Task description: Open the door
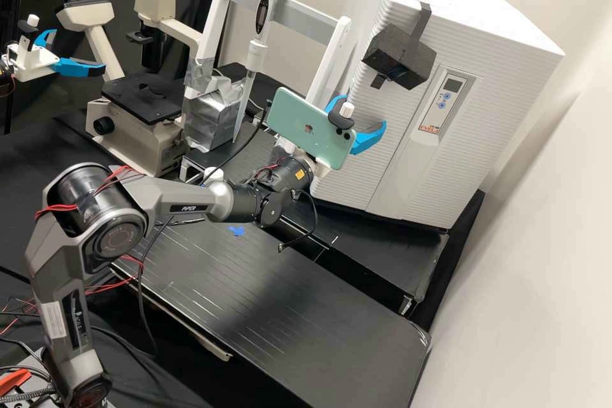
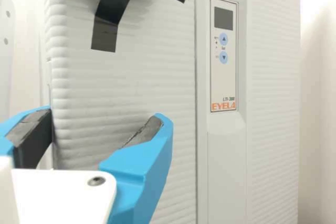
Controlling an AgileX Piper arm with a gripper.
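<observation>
My gripper (image 1: pixel 358 120) is open in the high view, beside the lower left part of the white cabinet's ribbed door (image 1: pixel 408 153). A green phone mounted on the wrist covers part of it. In the wrist view the gripper (image 2: pixel 105 119) has its two blue fingers spread wide with nothing held between them. One finger lies by the left edge of the door (image 2: pixel 131 87), the other in front of its ribbed face. Whether either finger touches the door cannot be told. The door looks shut, and its control panel (image 2: pixel 223 53) stands to the right.
A black foam block (image 1: pixel 398 56) is strapped to the cabinet's upper front. Left of the cabinet stand a white rack (image 1: pixel 287 5) with a pipette (image 1: pixel 256 54), a silver-taped block (image 1: pixel 212 116) and a microscope (image 1: pixel 137 131). Another blue-fingered gripper shows at the far left.
</observation>
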